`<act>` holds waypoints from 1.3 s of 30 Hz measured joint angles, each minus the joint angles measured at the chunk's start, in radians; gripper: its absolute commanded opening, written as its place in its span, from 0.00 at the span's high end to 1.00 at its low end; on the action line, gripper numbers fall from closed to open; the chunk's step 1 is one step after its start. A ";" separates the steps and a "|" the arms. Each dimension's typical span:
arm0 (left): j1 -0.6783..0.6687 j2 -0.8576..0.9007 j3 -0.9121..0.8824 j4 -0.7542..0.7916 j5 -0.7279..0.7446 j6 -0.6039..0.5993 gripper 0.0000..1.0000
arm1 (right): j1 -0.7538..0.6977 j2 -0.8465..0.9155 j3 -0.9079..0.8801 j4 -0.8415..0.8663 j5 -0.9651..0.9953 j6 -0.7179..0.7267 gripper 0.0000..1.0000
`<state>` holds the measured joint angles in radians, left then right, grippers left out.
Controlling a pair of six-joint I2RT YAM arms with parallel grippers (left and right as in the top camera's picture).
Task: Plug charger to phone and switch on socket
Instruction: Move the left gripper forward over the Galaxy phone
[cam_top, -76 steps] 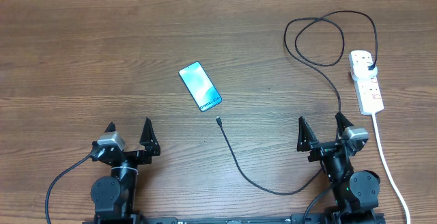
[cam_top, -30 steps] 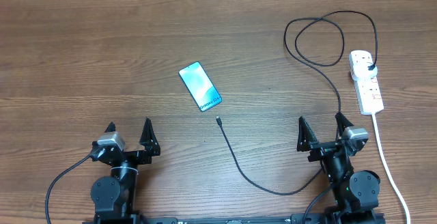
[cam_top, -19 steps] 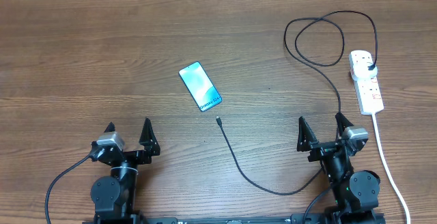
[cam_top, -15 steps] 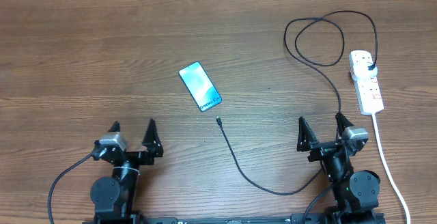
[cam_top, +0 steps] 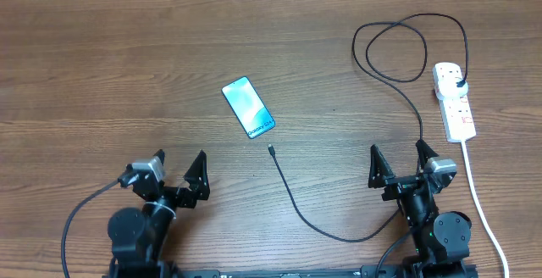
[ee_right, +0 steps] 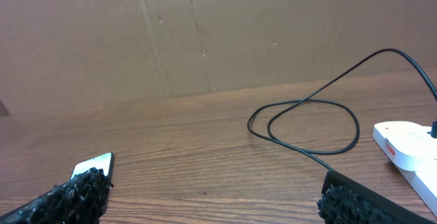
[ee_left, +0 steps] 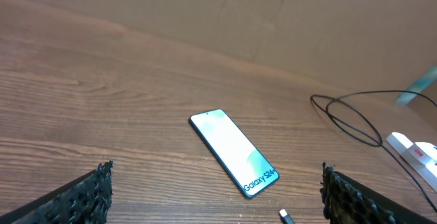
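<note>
The phone [cam_top: 248, 108] lies screen up, lit, in the middle of the table. It also shows in the left wrist view [ee_left: 234, 152] and as a corner in the right wrist view [ee_right: 95, 162]. The charger cable [cam_top: 298, 208] ends in a small connector [cam_top: 270, 149] just below the phone, loops at the back right, and its black plug [cam_top: 458, 83] sits in the white socket strip [cam_top: 453, 102]. My left gripper [cam_top: 179, 161] is open and empty, near the front edge, left of the connector. My right gripper [cam_top: 396, 152] is open and empty, near the front right.
The strip's thick white cord [cam_top: 478, 202] runs down the right side past my right arm. The black cable passes close by my right gripper. A cardboard wall [ee_right: 205, 33] stands behind the table.
My left gripper has swung a little to the right, toward the connector and phone. The right arm, phone, cable and strip have not moved.
</note>
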<state>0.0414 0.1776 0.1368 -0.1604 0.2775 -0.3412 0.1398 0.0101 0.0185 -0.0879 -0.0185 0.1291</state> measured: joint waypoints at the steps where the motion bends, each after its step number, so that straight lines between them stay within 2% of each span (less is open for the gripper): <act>1: 0.000 0.033 0.016 0.000 0.000 0.000 0.00 | 0.000 0.000 0.000 0.000 0.000 0.000 0.00; 16: 0.000 0.706 0.272 0.079 0.052 0.000 0.00 | 0.000 0.000 0.000 -0.001 0.000 0.000 0.00; 23: 0.000 0.857 0.416 0.044 0.069 0.000 0.00 | 0.000 0.000 0.000 -0.002 0.000 0.000 0.00; 33: 0.000 1.054 0.673 -0.192 0.072 0.030 0.00 | 0.000 0.000 0.000 -0.002 0.000 0.000 0.00; 39: 0.000 1.087 0.734 -0.182 0.109 0.034 0.00 | 0.000 0.000 0.000 -0.002 0.000 0.000 0.00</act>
<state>0.0414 1.2644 0.8703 -0.3420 0.3866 -0.3077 0.1398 0.0101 0.0185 -0.0895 -0.0185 0.1287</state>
